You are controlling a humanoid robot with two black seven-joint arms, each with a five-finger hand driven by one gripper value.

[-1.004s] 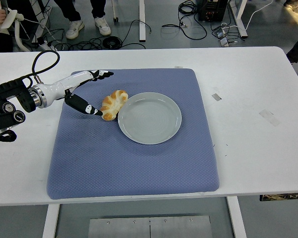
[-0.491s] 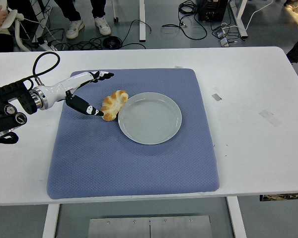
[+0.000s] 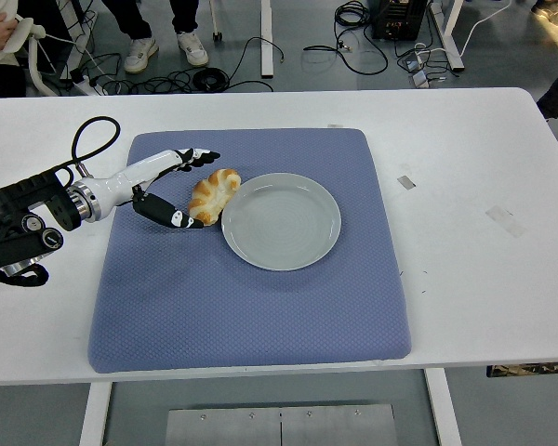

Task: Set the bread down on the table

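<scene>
A golden bread roll (image 3: 213, 193) lies on the blue mat (image 3: 251, 297), touching the left rim of the grey plate (image 3: 281, 220). My left hand (image 3: 188, 186) reaches in from the left with its fingers spread. The upper fingers (image 3: 197, 156) point just above the bread's left end, and the thumb (image 3: 172, 217) lies below it, close to the bread's lower left edge. Nothing is held in the hand. The right arm does not show.
The mat covers the middle of the white table (image 3: 474, 186). Small tape marks (image 3: 405, 181) sit on the table right of the mat. People's legs and cables show on the floor beyond the far edge.
My left hand has shifted slightly right and down toward the bread, and its fingers are still spread. The bread and plate have stayed put.
</scene>
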